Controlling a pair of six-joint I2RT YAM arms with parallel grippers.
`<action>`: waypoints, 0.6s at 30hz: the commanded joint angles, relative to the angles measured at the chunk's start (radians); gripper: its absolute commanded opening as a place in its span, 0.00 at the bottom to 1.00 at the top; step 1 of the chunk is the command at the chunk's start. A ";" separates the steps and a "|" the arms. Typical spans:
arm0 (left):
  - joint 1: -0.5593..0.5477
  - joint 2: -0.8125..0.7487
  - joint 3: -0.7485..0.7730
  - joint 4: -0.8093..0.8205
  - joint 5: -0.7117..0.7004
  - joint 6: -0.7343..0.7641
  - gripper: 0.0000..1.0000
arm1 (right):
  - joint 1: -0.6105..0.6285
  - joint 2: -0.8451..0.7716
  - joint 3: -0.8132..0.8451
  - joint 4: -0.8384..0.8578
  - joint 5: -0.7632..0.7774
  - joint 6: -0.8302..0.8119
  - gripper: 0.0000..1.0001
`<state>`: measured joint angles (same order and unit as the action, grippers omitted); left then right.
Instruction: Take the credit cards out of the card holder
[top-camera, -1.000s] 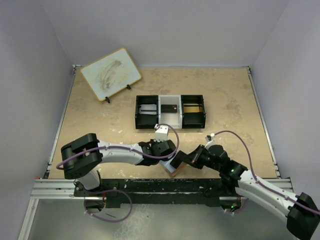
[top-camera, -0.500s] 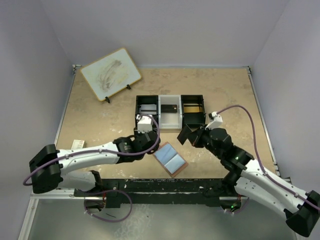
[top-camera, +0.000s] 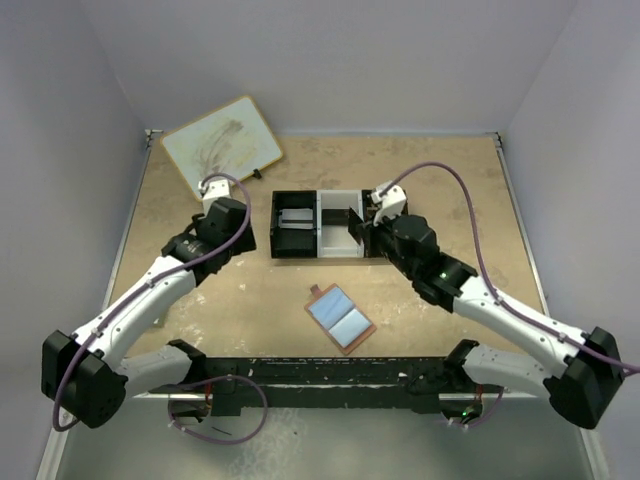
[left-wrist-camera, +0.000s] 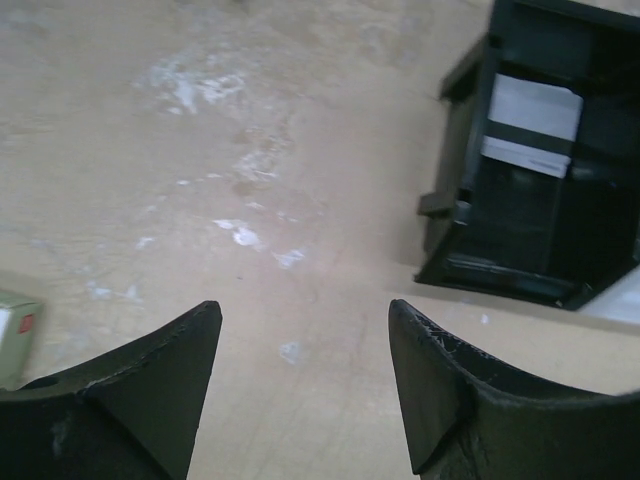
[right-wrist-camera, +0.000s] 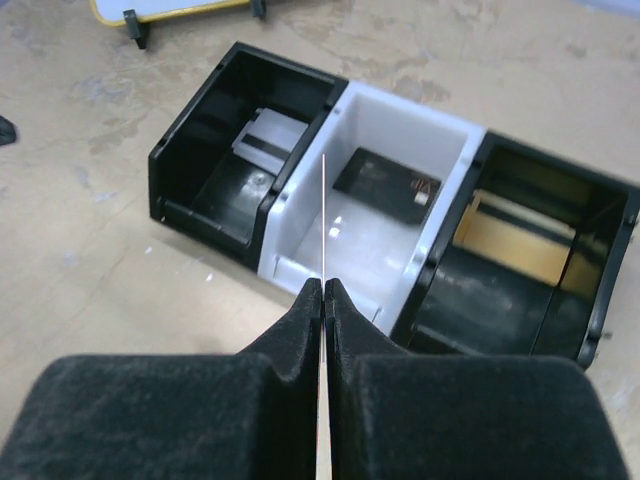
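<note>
On the table (top-camera: 450, 190), the tray (top-camera: 296, 250) holds a dark card (right-wrist-camera: 385, 185) in its middle compartment.

Tan table (top-camera: 450, 180) with tray (top-camera: 273, 226), card holder (top-camera: 340, 318), board (top-camera: 221, 148)

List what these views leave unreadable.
- Right wrist: the thin flat card pinched in the shut right gripper shows edge-on only, its face hidden.
- Top view: the open reddish-brown leather card holder is too small to tell whether its slots hold cards.
- Left wrist: a pale boxy item, cut off by the frame edge and the left gripper.
</note>
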<state>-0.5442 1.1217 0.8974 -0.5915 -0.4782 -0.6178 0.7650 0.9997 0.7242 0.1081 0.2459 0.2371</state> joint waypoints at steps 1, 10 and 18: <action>0.071 -0.045 0.034 -0.053 -0.029 0.089 0.67 | -0.001 0.140 0.159 0.030 0.050 -0.201 0.00; 0.073 -0.177 -0.044 -0.045 -0.154 0.062 0.69 | -0.001 0.572 0.462 -0.145 0.192 -0.363 0.00; 0.073 -0.183 -0.041 -0.049 -0.173 0.071 0.70 | -0.002 0.740 0.538 -0.092 0.269 -0.549 0.00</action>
<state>-0.4732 0.9276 0.8524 -0.6487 -0.6167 -0.5575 0.7654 1.7317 1.1976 -0.0170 0.4526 -0.1776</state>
